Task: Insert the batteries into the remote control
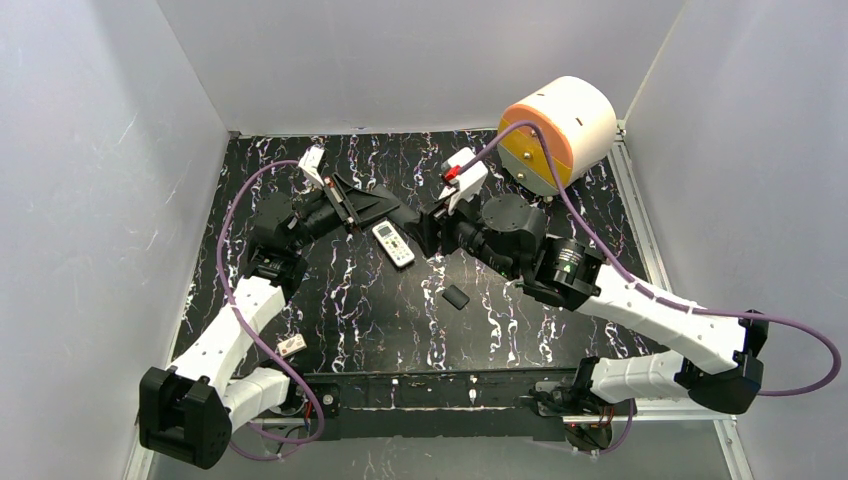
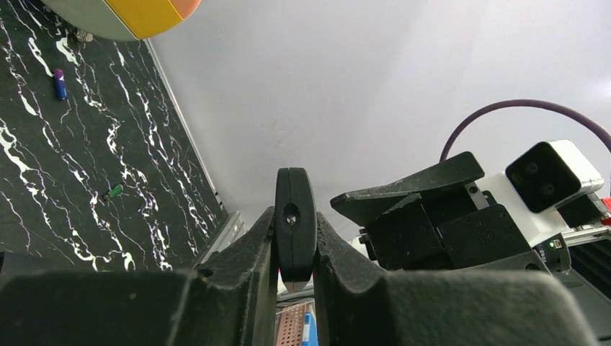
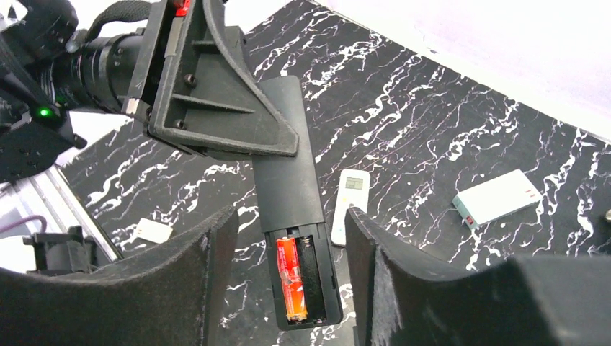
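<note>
Grip of the left gripper (image 2: pixel 295 241) is closed tight on one end of the black remote (image 3: pixel 287 173), held above the table (image 1: pixel 380 320). The right gripper (image 3: pixel 292 241) stands half open astride that remote's other end, holding nothing. One red battery (image 3: pixel 291 280) lies in its open bay. A white handset (image 3: pixel 350 205) rests just beyond the remote; a green battery (image 2: pixel 112 192) lies well away.
</note>
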